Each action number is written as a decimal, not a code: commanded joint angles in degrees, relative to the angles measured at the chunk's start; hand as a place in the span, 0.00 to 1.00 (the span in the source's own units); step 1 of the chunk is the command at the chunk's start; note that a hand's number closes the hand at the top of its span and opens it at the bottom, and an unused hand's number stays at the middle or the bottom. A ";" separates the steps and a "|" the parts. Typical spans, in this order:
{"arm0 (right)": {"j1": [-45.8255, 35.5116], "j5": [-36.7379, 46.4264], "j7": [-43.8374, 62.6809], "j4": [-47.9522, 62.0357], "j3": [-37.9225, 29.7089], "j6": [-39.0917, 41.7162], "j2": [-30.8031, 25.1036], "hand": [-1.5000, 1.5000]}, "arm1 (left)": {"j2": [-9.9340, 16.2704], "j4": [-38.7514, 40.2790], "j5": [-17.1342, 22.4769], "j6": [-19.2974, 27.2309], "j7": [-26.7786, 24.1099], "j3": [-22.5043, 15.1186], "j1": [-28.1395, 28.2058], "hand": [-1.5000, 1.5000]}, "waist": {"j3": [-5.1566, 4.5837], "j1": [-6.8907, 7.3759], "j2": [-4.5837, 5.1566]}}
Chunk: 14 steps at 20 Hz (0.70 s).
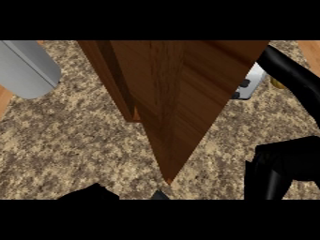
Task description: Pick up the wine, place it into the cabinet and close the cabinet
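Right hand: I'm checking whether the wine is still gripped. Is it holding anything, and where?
Cannot be told. The right hand shows beside the wooden cabinet door with nothing visible in it; no wine bottle is in view.

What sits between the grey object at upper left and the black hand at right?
In the head view, the wooden cabinet door hangs between the grey object and the right hand.

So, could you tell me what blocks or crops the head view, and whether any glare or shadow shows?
Head view: the wooden cabinet door fills the middle, hiding the counter behind it; the right hand is a black, detail-less shape; the left hand is cropped at the lower edge; lighting is flat, with no glare or cast shadows.
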 commanded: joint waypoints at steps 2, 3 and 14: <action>-1.62 -4.94 5.36 -3.72 8.18 -2.23 4.95 1.00 | 7.52 -5.89 6.43 -6.68 -2.63 9.02 4.97 1.00 | -0.48 0.46 -0.36; -1.40 -2.75 3.12 -0.28 9.64 -2.53 6.49 1.00 | 9.48 -5.46 8.03 -9.96 -3.81 10.71 6.60 1.00 | -0.46 0.68 -0.08; -16.75 6.36 -1.98 18.72 23.80 -10.83 9.97 1.00 | 21.12 -2.35 22.49 -29.32 -8.90 32.76 18.99 1.00 | -0.44 1.42 -0.06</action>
